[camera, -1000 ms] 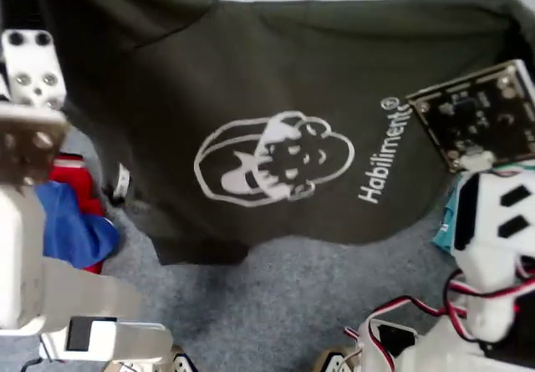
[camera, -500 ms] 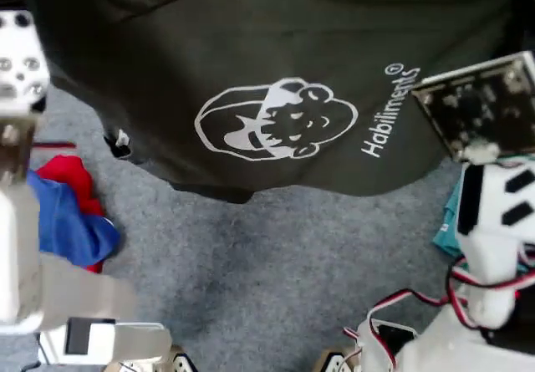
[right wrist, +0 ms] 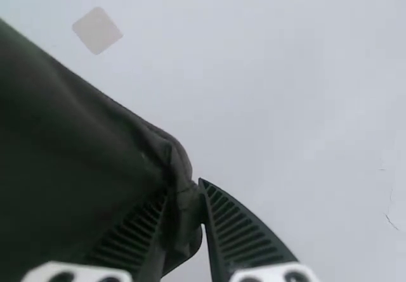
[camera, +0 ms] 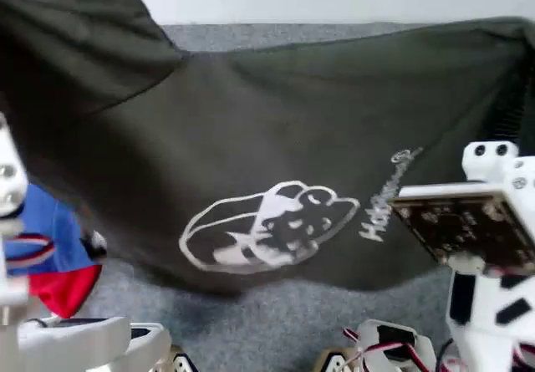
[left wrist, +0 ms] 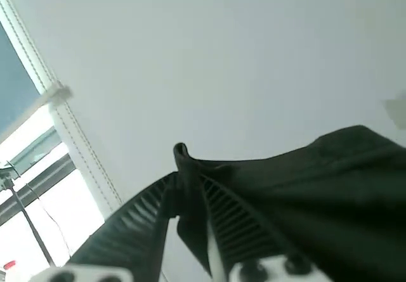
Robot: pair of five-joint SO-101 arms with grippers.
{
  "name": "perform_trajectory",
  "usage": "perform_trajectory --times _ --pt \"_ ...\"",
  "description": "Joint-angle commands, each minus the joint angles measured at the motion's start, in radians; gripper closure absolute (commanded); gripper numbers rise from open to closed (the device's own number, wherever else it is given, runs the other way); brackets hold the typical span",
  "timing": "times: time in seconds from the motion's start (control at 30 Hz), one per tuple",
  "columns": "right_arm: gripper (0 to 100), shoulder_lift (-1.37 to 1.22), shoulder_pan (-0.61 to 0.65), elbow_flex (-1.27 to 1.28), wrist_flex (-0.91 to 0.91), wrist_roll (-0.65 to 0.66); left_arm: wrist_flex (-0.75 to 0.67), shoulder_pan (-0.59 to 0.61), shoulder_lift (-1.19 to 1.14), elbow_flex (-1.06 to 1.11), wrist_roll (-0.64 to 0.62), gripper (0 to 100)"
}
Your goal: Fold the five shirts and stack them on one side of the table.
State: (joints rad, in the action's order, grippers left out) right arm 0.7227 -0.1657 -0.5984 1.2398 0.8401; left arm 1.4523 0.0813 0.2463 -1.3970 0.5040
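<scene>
The dark olive shirt (camera: 276, 129) hangs stretched over the tabletop (camera: 276, 326) from its left edge to its right. Its printed front and hem sit closer to the near edge than half a second ago, and a strip of the far edge has come into sight above its top line. The left gripper (left wrist: 187, 193) has its jaws pinched tight on one gathered corner and the right gripper (right wrist: 184, 196) clamps the other, while the blue shirt (camera: 42, 230) and red shirt (camera: 63, 288) still lie bunched at the left edge.
</scene>
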Motion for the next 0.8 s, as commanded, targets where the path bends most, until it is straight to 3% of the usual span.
perform_trajectory --times 0.0,0.27,0.4,0.57,0.63,0.77 --pt "98.8 -0.097 0.004 -0.025 0.022 0.011 0.011 0.003 0.002 0.125 0.011 99" --pt "98.8 -0.475 0.036 -0.025 0.220 0.005 -0.069 0.002 0.000 0.720 0.008 99" --pt "98.8 -0.671 0.038 -0.025 0.182 0.003 -0.290 0.006 0.002 1.092 0.011 99" --pt "98.8 -0.842 0.033 -0.026 0.022 -0.035 -0.669 0.006 -0.006 1.437 0.011 99" --pt "98.8 -0.892 0.033 -0.026 -0.044 -0.035 -0.784 0.006 -0.038 1.515 0.011 99" --pt "98.8 -0.984 0.035 -0.026 -0.162 -0.037 -0.855 0.018 -0.161 1.511 0.009 99"
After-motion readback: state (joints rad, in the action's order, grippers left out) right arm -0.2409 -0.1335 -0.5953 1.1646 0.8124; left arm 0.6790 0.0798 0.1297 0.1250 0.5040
